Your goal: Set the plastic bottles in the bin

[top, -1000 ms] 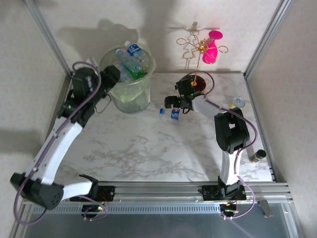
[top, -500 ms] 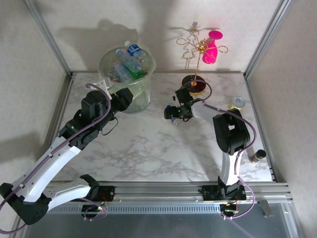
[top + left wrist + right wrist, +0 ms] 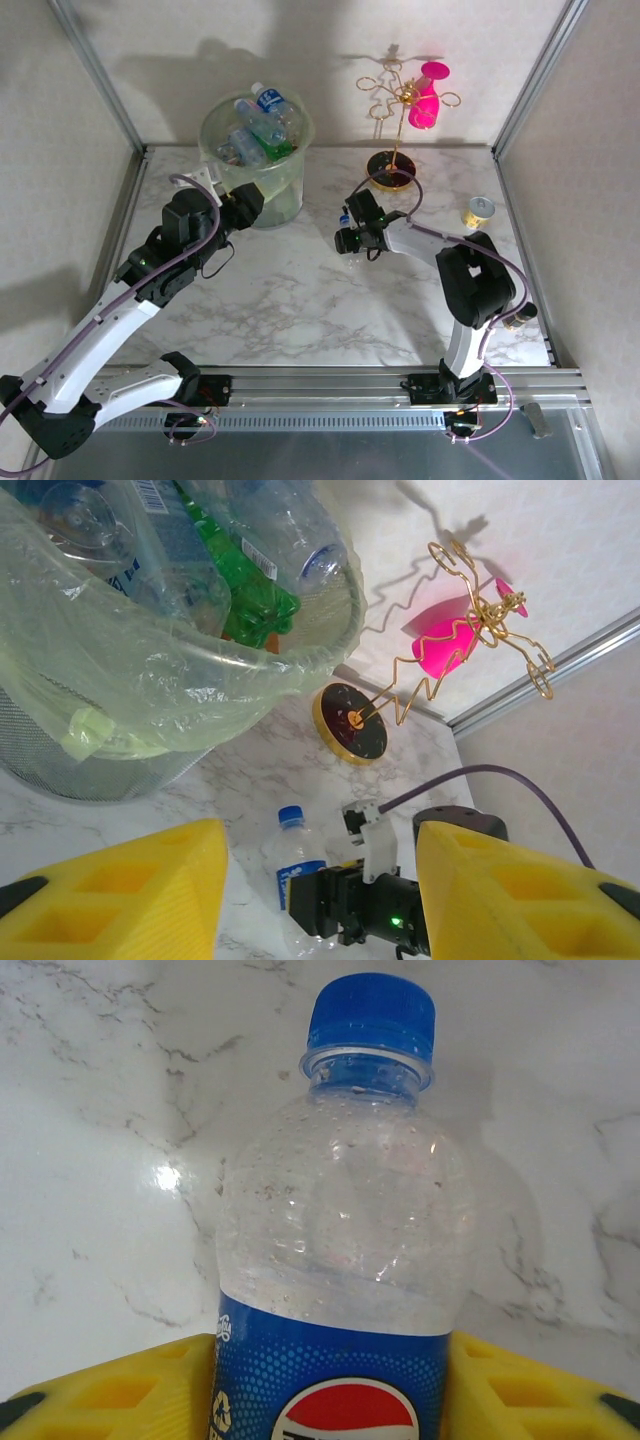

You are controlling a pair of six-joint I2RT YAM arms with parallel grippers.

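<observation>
your right gripper (image 3: 350,238) has just clenched: a second ago its jaws stood wide around the clear blue-capped bottle (image 3: 345,1240), and now both yellow pads (image 3: 110,1385) press against the blue label, cap pointing away from the wrist. that reads as a grasp made, so this bottle is ready to travel (whether it has left the marble table (image 3: 290,300) yet, i can't tell). it sits mid-table, right of the bin (image 3: 278,195) and in front of the gold wire stand (image 3: 400,95), well apart from the rim.

your left gripper (image 3: 245,205) has meanwhile come off the bin's rim and dropped to its near side, jaws apart, nothing in them. the other bottles (image 3: 262,128) lie heaped inside, standing above the rim.

pose: your right arm reaches forward and inward, forearm low, wrist turned left toward the bin. your left arm is drawn back, wrist tipped up at the bin wall. a small dark thing (image 3: 520,315) at the right edge may be another bottle; too small to tell.
</observation>
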